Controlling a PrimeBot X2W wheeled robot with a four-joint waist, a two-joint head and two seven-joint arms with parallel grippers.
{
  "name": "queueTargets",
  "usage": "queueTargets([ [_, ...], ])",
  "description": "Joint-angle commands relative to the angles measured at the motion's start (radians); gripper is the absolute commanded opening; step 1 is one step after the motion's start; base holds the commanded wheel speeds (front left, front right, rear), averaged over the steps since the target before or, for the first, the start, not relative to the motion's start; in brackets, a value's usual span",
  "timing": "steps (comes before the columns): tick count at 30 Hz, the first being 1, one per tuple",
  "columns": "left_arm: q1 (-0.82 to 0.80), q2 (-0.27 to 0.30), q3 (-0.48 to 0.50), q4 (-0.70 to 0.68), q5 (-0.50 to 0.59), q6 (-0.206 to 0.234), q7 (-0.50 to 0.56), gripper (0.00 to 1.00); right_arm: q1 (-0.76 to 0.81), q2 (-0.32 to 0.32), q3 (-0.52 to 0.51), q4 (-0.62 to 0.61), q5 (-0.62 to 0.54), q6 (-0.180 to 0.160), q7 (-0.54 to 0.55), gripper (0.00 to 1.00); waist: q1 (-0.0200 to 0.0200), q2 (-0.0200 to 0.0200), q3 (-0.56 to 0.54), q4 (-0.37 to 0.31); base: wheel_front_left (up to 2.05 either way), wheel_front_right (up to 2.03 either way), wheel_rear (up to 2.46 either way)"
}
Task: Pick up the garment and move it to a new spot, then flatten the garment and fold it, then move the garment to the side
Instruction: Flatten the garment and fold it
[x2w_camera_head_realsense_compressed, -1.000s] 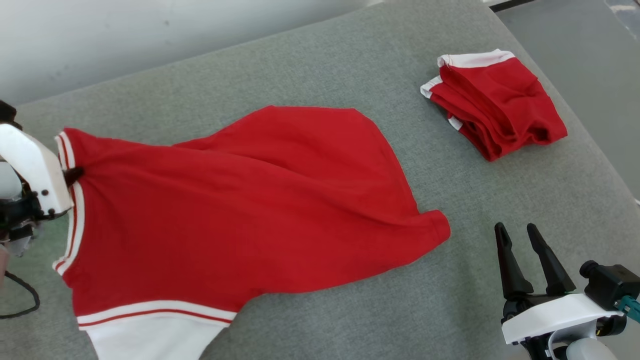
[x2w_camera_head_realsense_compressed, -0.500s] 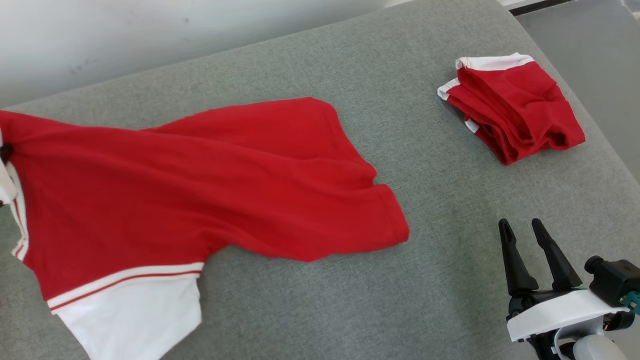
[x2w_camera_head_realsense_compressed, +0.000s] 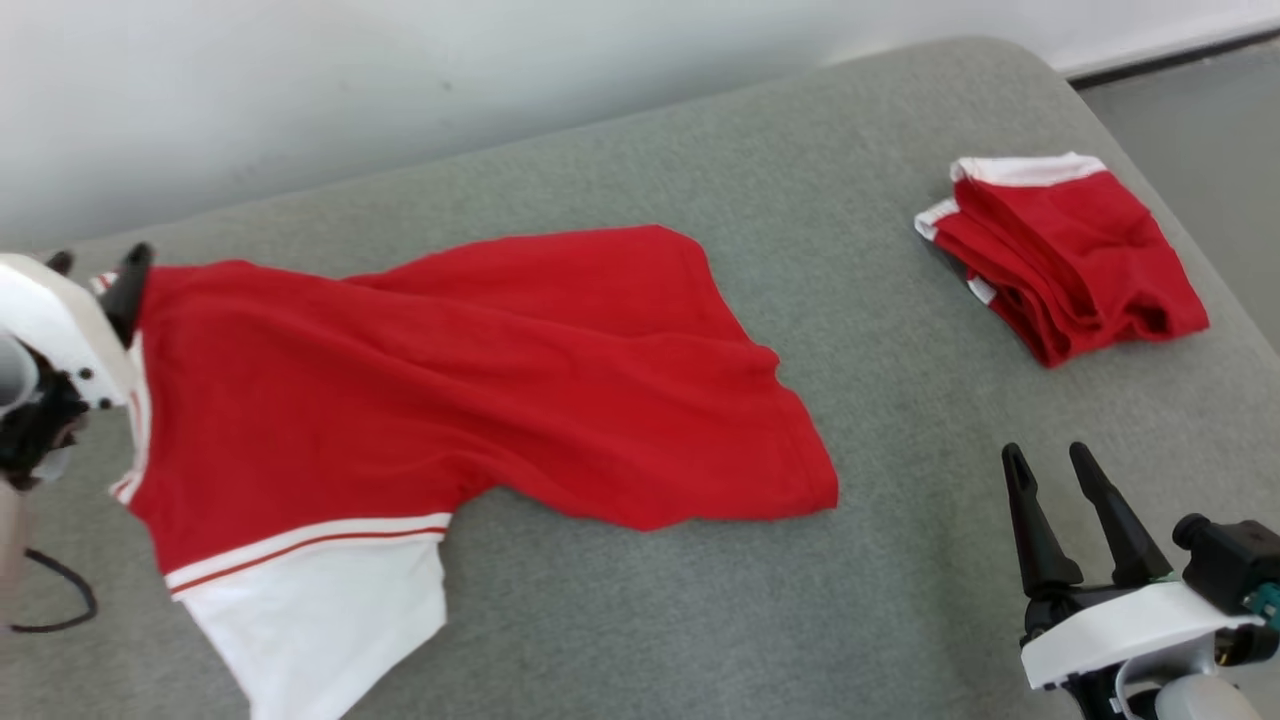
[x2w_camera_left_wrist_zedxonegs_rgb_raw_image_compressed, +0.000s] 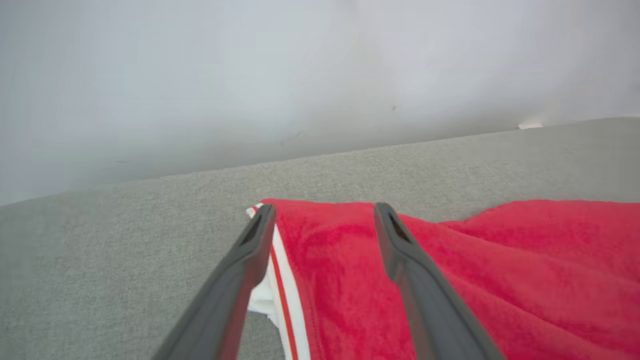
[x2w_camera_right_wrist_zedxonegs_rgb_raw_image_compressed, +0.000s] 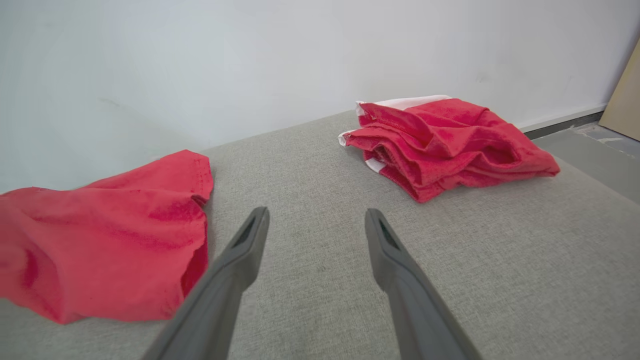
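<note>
A red garment (x2w_camera_head_realsense_compressed: 480, 370) with white, red-striped trim lies spread on the grey padded surface (x2w_camera_head_realsense_compressed: 800, 160), its white sleeve at the lower left. My left gripper (x2w_camera_head_realsense_compressed: 98, 258) stands open at the garment's far-left corner. In the left wrist view its fingers (x2w_camera_left_wrist_zedxonegs_rgb_raw_image_compressed: 250, 250) straddle the striped edge of the garment (x2w_camera_left_wrist_zedxonegs_rgb_raw_image_compressed: 500, 260) without closing on it. My right gripper (x2w_camera_head_realsense_compressed: 1050, 460) is open at the lower right, over bare surface and apart from the cloth. In the right wrist view this gripper (x2w_camera_right_wrist_zedxonegs_rgb_raw_image_compressed: 316, 215) points between the garment's hem (x2w_camera_right_wrist_zedxonegs_rgb_raw_image_compressed: 100, 225) and a folded pile.
A folded red and white garment (x2w_camera_head_realsense_compressed: 1060, 255) (x2w_camera_right_wrist_zedxonegs_rgb_raw_image_compressed: 445, 140) rests at the far right of the surface. A pale wall (x2w_camera_head_realsense_compressed: 400, 70) runs along the back edge. Grey floor (x2w_camera_head_realsense_compressed: 1200, 110) lies beyond the right edge. A dark cable (x2w_camera_head_realsense_compressed: 60, 610) hangs at the lower left.
The left gripper, shut on the garment's striped edge a second ago, dragged the cloth leftwards and has opened and let go. The camera has shifted. The right gripper has stayed put.
</note>
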Motion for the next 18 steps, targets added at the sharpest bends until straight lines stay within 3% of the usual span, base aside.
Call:
queueTargets([
  [1, 0.021, -0.005, -0.006, -0.011, 0.012, -0.005, -0.03, 1.0, 0.015, -0.007, -0.003, -0.004, -0.007, -0.002, 0.001, 1.0, 0.0, 0.0, -0.04, 0.04, 0.0, 0.0, 0.0],
  [6, 0.065, -0.037, -0.017, -0.074, 0.029, -0.015, -0.177, 1.0, 0.039, -0.016, -0.008, -0.014, -0.02, -0.002, 0.002, 1.0, 0.0, 0.0, -0.106, 0.102, 0.0, 0.0, 0.0],
  [11, 0.147, -0.059, -0.018, -0.173, 0.044, 0.004, -0.317, 1.0, 0.072, -0.024, -0.008, -0.029, -0.037, -0.002, -0.018, 1.0, 0.0, 0.0, -0.157, 0.161, 0.0, 0.0, 0.0],
  [18, 0.347, -0.091, -0.007, -0.384, 0.052, 0.093, -0.43, 1.0, 0.119, -0.019, -0.021, -0.062, -0.047, -0.002, -0.066, 1.0, 0.0, 0.0, -0.2, 0.23, 0.0, 0.0, 0.0],
])
